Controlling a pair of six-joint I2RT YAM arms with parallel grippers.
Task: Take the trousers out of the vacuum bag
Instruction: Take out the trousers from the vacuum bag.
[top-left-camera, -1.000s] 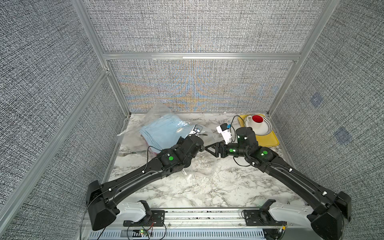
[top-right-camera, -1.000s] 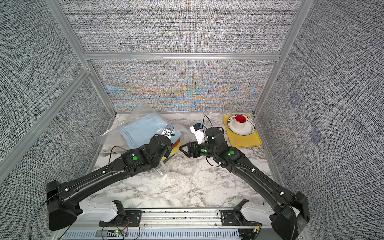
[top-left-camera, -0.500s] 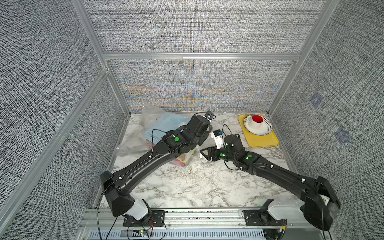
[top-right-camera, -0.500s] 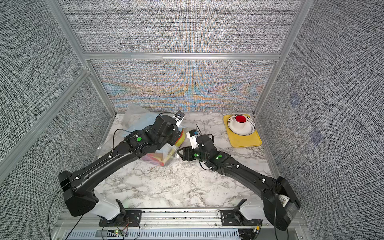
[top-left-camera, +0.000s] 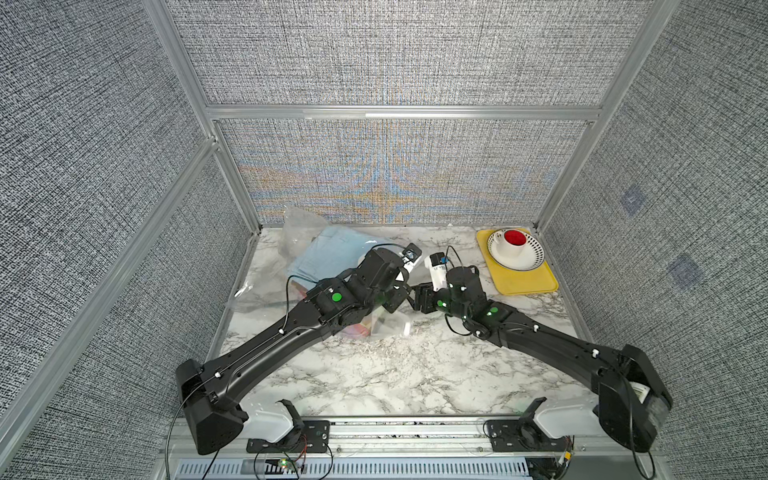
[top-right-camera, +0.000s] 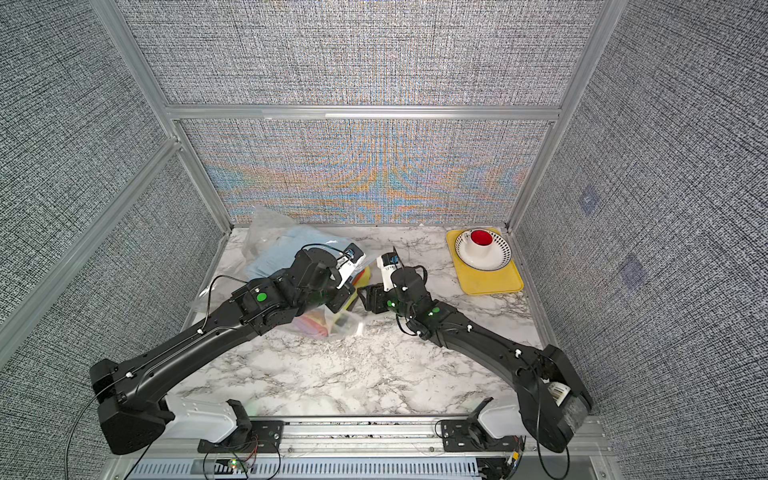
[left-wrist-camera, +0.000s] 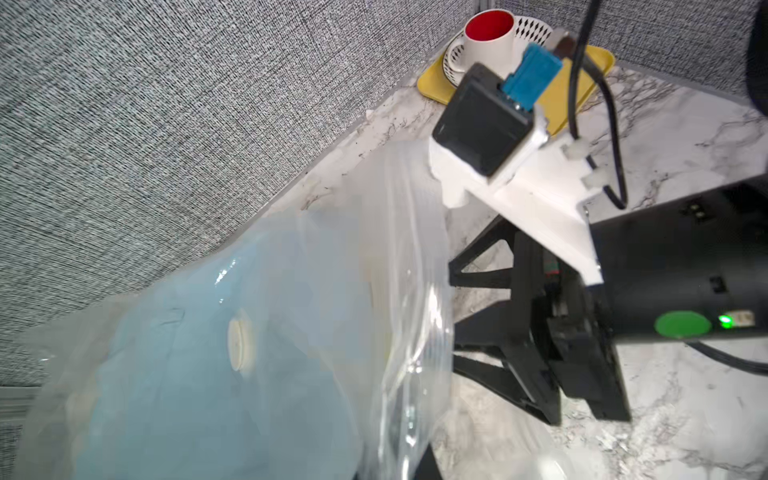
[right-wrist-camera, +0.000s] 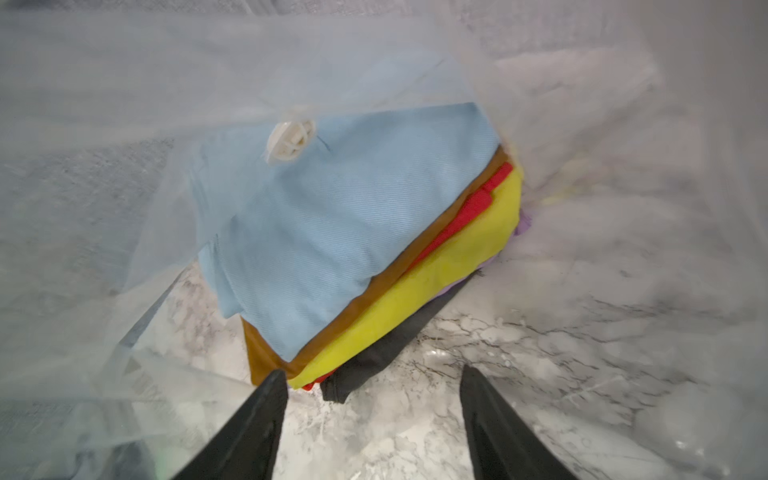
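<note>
The vacuum bag (top-left-camera: 299, 232) lies at the back left, a clear crinkly bag with a round white valve (right-wrist-camera: 289, 139). Inside it sit the trousers (right-wrist-camera: 332, 216), a folded stack with light blue on top, then brown, red, yellow, lilac and dark grey. My left gripper (top-left-camera: 395, 301) is shut on the bag's film (left-wrist-camera: 399, 374) and holds the mouth up. My right gripper (right-wrist-camera: 372, 372) is open inside the mouth. Its fingertips sit just short of the stack's near corner and touch nothing. In both top views the arms hide the bag's mouth.
A yellow tray (top-left-camera: 536, 282) at the back right carries a patterned bowl (top-left-camera: 532, 257) with a white cup (top-left-camera: 513, 241), red inside. Grey fabric walls close the back and both sides. Bare marble table (top-left-camera: 395, 374) lies in front of the arms.
My left arm swung up and back with the bag's edge, then came forward and down again. The bag's near side now stands raised. My right gripper stayed open at the mouth.
</note>
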